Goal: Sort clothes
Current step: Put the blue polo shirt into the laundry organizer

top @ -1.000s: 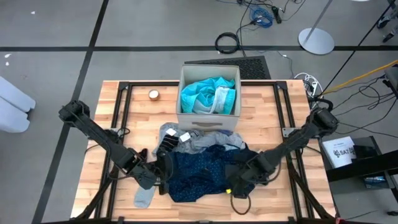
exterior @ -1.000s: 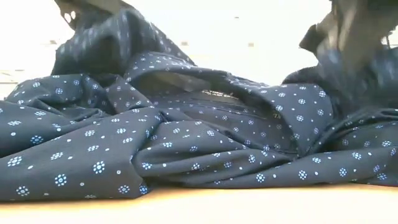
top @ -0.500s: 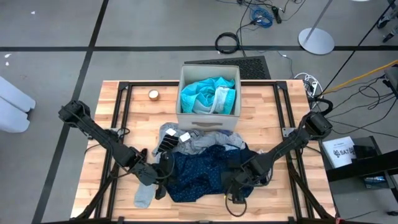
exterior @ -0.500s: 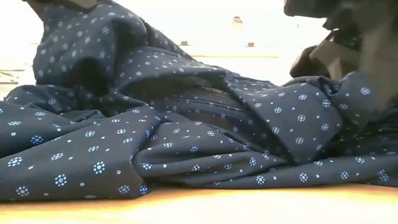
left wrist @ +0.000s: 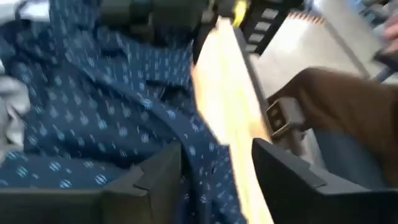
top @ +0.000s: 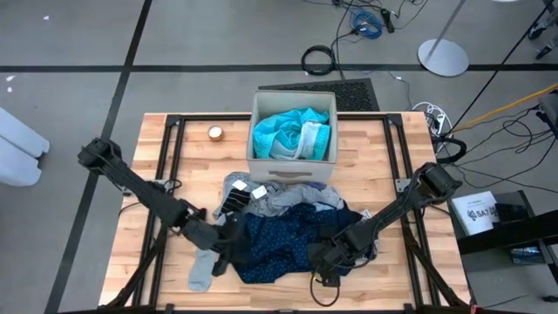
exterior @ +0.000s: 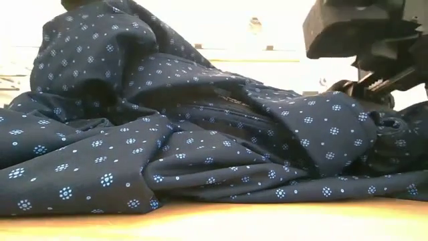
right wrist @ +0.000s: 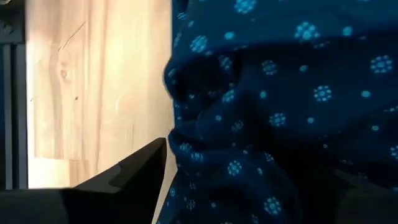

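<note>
So the beige square box [top: 293, 166] sits at the back middle of the wooden worktop [top: 366, 144], and it's stuffed with a bright turquoise fabric garment [top: 283, 133] plus a bit of pale grey-white cloth [top: 312, 139] along its right side. Nothing else in there that I can make out.

In front of the box there's the pile: grey garments [top: 288, 199], a black-and-white patterned piece [top: 235, 201], and the big navy dotted shirt [top: 275, 244] spread at the front of the worktop. A grey sock [top: 202, 272] lies just off the shirt's left edge.

Left tool [top: 220, 260] is raised over the shirt's left edge, fingers spread, fabric lying between them. Right tool [top: 321, 262] is at the shirt's front right, fingers apart too, dotted cloth bunched between them.
</note>
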